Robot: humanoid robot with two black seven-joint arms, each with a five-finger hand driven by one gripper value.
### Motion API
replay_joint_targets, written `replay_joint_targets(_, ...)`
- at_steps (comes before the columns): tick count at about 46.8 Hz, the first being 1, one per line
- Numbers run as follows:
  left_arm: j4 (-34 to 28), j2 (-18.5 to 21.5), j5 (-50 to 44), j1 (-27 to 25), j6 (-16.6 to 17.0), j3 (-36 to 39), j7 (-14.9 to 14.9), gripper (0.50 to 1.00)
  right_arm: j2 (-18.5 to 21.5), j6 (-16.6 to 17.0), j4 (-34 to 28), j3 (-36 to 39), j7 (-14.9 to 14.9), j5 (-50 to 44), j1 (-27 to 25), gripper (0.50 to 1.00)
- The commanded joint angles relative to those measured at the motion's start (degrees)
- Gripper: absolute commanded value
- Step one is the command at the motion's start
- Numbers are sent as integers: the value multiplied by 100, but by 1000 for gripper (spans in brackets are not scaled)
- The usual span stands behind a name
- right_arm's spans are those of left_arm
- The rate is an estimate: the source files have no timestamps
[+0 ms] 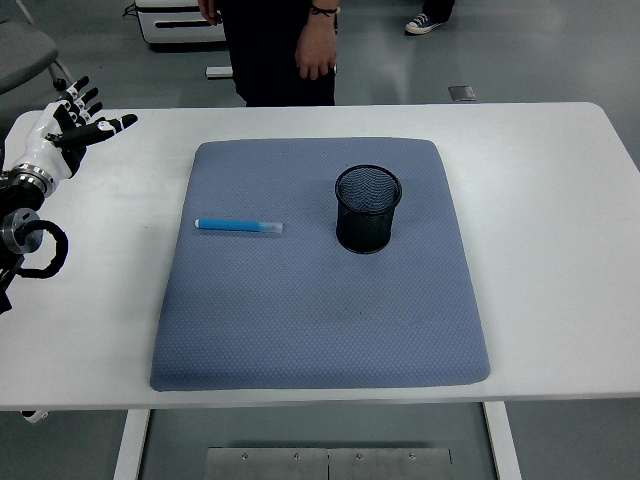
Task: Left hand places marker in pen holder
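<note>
Head view shows my left robot hand [75,125] open, empty, far left over the tabletop [540,200]. I'd reach right to the marker [238,226], left of the pen holder [367,208], pinching mid-barrel.

Bright even overhead light, soft shadows, sharp focus, no glare

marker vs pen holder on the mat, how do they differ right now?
Colour: the marker is light blue with a pale tip; the pen holder is black mesh.
Pose: the marker lies flat, pointing left to right; the pen holder stands upright, mouth up.
Shape: the marker is a thin stick; the pen holder is a wide open cylinder.
Both rest on the grey-blue mat, apart and untouched; the left hand is off at the table's left edge.
</note>
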Motion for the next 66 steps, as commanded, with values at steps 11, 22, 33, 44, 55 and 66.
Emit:
replay_joint_targets(11,0,17,27,9,-51,-26,8,1000,0,1,0,0,0,0,0,1000)
replay_joint_targets(22,0,35,9,-52,-69,-70,8,1000,0,1,0,0,0,0,0,1000)
replay_joint_targets(33,-18,52,-26,-96,-508,-377,8,1000,0,1,0,0,0,0,0,1000)
replay_joint_targets(44,-88,70,62,-122,-684,-466,16,1000,0,1,0,0,0,0,0,1000)
replay_joint_targets(55,-440,114,273,-403,-666,114,25,1000,0,1,0,0,0,0,0,1000)
replay_joint_targets(66,-1142,228,273,-728,-631,1001,25,1000,0,1,0,0,0,0,0,1000)
